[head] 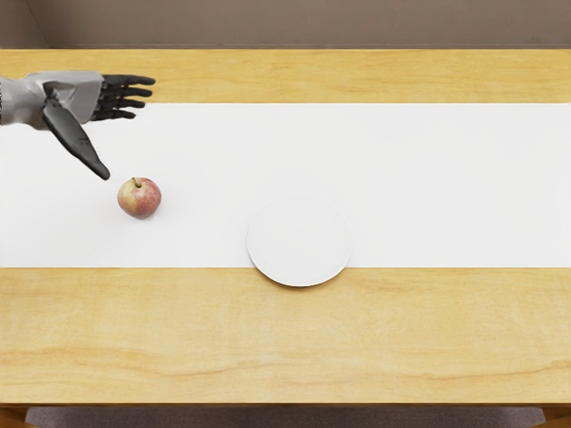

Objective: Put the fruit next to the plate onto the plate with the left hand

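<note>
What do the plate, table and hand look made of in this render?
Plate: plain matte white with no gloss or pattern; it could be ceramic or plastic, the look leaves it open.
Table: light wood with visible grain and a satin finish.
Left hand: a grey shell, either metal or hard plastic, with black fingers, possibly rubber-coated.

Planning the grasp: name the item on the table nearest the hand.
The apple, just below the thumb of the left hand; the plate lies farther right.
</note>
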You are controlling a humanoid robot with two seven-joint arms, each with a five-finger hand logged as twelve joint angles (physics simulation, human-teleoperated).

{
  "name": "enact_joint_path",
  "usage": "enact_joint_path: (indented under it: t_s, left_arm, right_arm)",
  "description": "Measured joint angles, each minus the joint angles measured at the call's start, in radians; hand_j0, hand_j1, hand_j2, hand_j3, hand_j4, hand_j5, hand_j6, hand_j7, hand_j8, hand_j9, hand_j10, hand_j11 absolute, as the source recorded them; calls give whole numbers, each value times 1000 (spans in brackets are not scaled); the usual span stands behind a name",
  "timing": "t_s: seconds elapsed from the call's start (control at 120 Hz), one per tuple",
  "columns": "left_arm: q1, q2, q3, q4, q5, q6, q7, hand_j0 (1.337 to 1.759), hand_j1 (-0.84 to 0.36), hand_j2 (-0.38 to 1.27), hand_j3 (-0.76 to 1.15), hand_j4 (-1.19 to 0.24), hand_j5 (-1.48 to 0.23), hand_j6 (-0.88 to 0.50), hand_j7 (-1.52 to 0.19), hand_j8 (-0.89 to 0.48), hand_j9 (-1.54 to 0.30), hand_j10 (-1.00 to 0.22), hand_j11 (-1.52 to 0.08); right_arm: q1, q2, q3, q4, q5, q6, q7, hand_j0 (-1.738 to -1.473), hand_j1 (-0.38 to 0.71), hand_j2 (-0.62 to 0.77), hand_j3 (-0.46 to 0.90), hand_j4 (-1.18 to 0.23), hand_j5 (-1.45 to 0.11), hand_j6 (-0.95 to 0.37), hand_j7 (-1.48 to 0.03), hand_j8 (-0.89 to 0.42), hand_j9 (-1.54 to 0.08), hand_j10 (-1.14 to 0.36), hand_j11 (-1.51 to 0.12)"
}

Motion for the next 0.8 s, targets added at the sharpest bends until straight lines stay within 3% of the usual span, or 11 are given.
enact_joint_path:
  t_s: [0.117,0.15,0.2,0.267,0.3,0.35,0.4,0.542,0.8]
  left_arm:
    - [-1,-10,-2,-15,1,0,6,1658,349,1,0,-2,0,-3,0,-2,0,-2,0]
    - [-14,-13,-2,-27,4,0,32,1658,349,1,0,-2,0,-3,0,-3,0,-2,0]
    - [-62,-31,-4,-53,7,0,127,1658,349,2,0,-2,-1,-3,0,-3,0,-2,0]
    - [-82,-93,-16,-73,7,0,303,1658,349,1,0,-2,-1,-3,-1,-2,-1,-2,0]
    - [-107,-115,-22,-80,23,0,374,1658,349,1,0,-3,-1,-4,-1,-3,-1,-2,-1]
    - [-134,-117,-29,-95,88,0,446,1658,349,1,0,-3,-1,-4,-1,-3,-1,-2,-1]
    - [-155,-97,-33,-142,167,0,490,1658,349,0,0,-3,-1,-4,-1,-4,-1,-3,-1]
    - [-160,-92,-38,-258,344,0,544,1658,349,1,0,-4,-1,-5,-1,-4,-1,-3,-1]
    - [-89,-155,-31,-295,581,40,561,1658,349,1,0,-4,-2,-5,-1,-5,-1,-4,-1]
  right_arm:
    - [1,0,0,0,0,0,0,-1658,-331,-3,0,-15,-20,-15,-20,-15,-20,-15,-20]
    - [0,0,-1,0,0,0,0,-1658,-331,-3,0,-15,-20,-15,-20,-15,-20,-15,-20]
    - [0,0,-1,1,0,0,0,-1658,-331,-3,0,-15,-20,-15,-20,-15,-20,-15,-20]
    - [-1,0,-1,0,0,0,0,-1658,-331,-3,0,-15,-19,-15,-20,-15,-20,-15,-20]
    - [-1,0,-2,0,0,0,0,-1658,-331,-3,0,-15,-20,-15,-20,-15,-20,-15,-20]
    - [-1,0,-2,0,0,0,0,-1658,-331,-3,0,-15,-20,-15,-20,-15,-20,-15,-20]
    - [-1,0,-1,0,0,0,0,-1658,-331,-3,0,-15,-20,-15,-20,-15,-20,-15,-20]
    - [-1,0,-1,0,0,0,0,-1658,-331,-3,0,-15,-20,-15,-20,-15,-20,-15,-20]
    - [2,0,0,0,0,0,0,-1658,-331,-3,0,-15,-20,-15,-20,-15,-20,-15,-20]
